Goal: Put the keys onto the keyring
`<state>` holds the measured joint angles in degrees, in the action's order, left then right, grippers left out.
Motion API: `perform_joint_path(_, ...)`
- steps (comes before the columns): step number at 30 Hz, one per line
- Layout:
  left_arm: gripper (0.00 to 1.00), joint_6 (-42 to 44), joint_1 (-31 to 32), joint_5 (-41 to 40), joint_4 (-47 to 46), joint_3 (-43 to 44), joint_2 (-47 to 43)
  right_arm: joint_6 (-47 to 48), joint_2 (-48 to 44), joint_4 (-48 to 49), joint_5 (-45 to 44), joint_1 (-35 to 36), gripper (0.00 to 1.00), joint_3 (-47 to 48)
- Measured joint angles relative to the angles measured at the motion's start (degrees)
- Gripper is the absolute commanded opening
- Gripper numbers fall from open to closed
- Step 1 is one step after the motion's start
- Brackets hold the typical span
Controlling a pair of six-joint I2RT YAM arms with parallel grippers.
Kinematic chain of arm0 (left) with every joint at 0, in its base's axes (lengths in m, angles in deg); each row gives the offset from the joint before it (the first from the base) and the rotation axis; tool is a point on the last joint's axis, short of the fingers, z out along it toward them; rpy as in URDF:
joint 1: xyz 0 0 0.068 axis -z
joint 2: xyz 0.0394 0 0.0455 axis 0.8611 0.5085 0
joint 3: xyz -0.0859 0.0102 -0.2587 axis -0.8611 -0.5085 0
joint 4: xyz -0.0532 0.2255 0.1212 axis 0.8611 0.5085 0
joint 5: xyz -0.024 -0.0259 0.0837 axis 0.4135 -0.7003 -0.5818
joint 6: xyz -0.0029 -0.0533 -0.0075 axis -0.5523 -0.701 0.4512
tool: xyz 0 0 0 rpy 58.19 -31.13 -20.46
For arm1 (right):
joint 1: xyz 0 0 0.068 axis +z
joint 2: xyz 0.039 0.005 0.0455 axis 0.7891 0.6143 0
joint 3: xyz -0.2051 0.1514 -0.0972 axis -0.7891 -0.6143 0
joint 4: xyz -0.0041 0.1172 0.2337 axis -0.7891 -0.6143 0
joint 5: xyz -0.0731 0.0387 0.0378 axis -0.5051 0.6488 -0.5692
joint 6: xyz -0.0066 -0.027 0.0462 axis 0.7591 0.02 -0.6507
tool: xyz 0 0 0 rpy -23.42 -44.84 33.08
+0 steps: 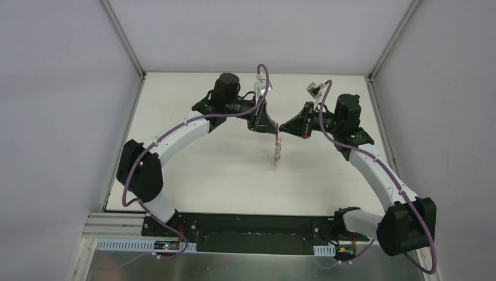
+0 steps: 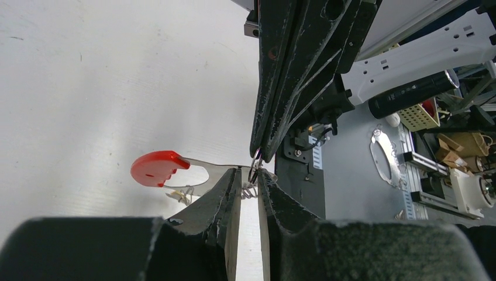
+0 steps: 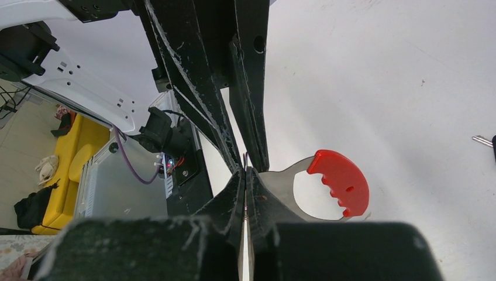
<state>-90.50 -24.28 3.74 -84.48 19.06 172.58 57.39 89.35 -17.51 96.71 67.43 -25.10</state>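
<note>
Our left gripper (image 2: 250, 175), its jaws nearly closed, is closing on the keys (image 1: 278, 149), which dangle toward 6 o'clock above the worktop (image 1: 222, 170). The right gripper (image 3: 245, 174), at 3 o'clock, is clamped on what we take for the keyring (image 2: 255, 165). We judge threading begun, not finished.

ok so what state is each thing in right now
left gripper: slightly open, closing on the keys
right gripper: shut on the keyring
the keys: hanging straight down at the grippers
the keyring: pinched at the fingertips; whether it is threaded, cannot tell
</note>
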Motion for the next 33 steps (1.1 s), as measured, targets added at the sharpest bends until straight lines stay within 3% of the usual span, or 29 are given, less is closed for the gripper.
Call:
perform_joint_path(6,0.10,-1.3,0.0,0.0,-0.9,0.0,0.0,-0.2,0.0,0.0,0.2,-0.1,0.00,0.0)
perform_joint_path(9,0.01,-1.7,0.0,0.0,-1.2,0.0,0.0,-0.2,0.0,0.4,0.2,-0.1,0.00,-0.2)
perform_joint_path(14,0.00,-2.5,0.0,0.1,-1.2,0.0,0.0,-0.2,0.2,1.2,0.2,-0.3,0.00,-0.6)
perform_joint_path(16,0.00,-2.5,0.0,0.0,-0.6,0.3,0.0,-0.2,0.2,1.2,0.2,-0.3,0.06,-0.6)
perform_joint_path(22,0.00,7.1,0.2,-2.8,15.4,7.5,0.0,1.9,0.2,0.2,-0.2,-0.2,0.33,-0.7)
perform_joint_path(25,0.00,14.4,0.5,-5.9,25.9,12.4,0.0,4.8,0.2,-1.7,-0.8,-0.3,0.41,-0.7)
perform_joint_path(33,0.00,25.0,3.2,-11.0,43.6,19.4,0.9,9.7,-0.7,-4.2,0.2,0.3,0.48,-0.7)
